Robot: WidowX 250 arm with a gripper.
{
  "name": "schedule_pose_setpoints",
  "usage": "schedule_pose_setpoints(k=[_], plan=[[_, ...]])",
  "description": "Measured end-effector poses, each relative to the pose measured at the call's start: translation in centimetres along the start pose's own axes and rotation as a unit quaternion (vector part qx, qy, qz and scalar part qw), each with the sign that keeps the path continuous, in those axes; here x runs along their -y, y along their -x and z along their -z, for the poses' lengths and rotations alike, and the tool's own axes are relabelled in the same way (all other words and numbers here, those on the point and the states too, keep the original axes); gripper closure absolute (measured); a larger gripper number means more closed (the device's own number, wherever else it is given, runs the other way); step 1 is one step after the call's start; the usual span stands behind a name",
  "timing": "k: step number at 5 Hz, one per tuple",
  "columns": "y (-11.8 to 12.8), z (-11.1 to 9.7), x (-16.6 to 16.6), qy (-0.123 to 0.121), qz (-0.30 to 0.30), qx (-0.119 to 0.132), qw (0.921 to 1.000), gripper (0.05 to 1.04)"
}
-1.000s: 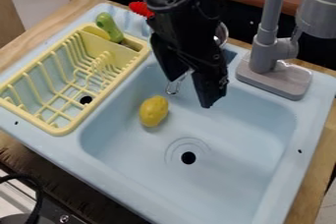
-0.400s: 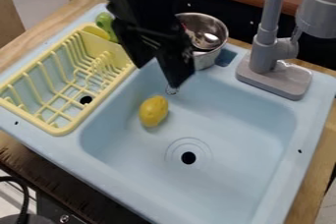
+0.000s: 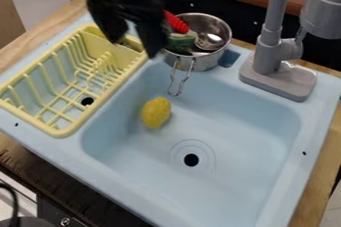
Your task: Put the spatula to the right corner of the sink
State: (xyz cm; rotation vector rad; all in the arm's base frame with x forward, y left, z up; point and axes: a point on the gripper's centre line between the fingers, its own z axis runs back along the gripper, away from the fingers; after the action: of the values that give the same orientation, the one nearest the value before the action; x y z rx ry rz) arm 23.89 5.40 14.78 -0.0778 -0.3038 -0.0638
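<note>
The black gripper (image 3: 136, 39) hangs over the upper left, above the top end of the dish rack and left of the metal pot. Its two fingers are spread apart, with nothing visible between them. A red-handled tool (image 3: 176, 22) with a green part lies in the pot; I cannot tell if it is the spatula. The light blue sink (image 3: 246, 136) has its right corner at the far right of the basin.
A yellow dish rack (image 3: 63, 130) takes up the sink's left side. The metal pot (image 3: 212, 60) stands at the back edge, its wire handle over the basin, with a spoon (image 3: 210, 41) inside. A yellow lemon (image 3: 156, 112) lies in the basin. A grey faucet (image 3: 271, 47) rises at the back right.
The gripper has moved left and up, away from above the basin, uncovering the pot and its contents. The green handle at the rack's top end is now hidden behind the arm.
</note>
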Motion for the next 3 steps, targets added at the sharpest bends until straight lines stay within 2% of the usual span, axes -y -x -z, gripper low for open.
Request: schedule_pose_setpoints(k=[1,2,3], plan=[[-0.9,0.8,-3.1,0.020,-0.013,0.002,0.9997,0.086],[-2.1,2.3,-6.2,0.067,0.025,-0.005,0.9974,0.086],[-2.9,3.4,-8.4,0.085,0.027,-0.025,0.9957,0.086]])
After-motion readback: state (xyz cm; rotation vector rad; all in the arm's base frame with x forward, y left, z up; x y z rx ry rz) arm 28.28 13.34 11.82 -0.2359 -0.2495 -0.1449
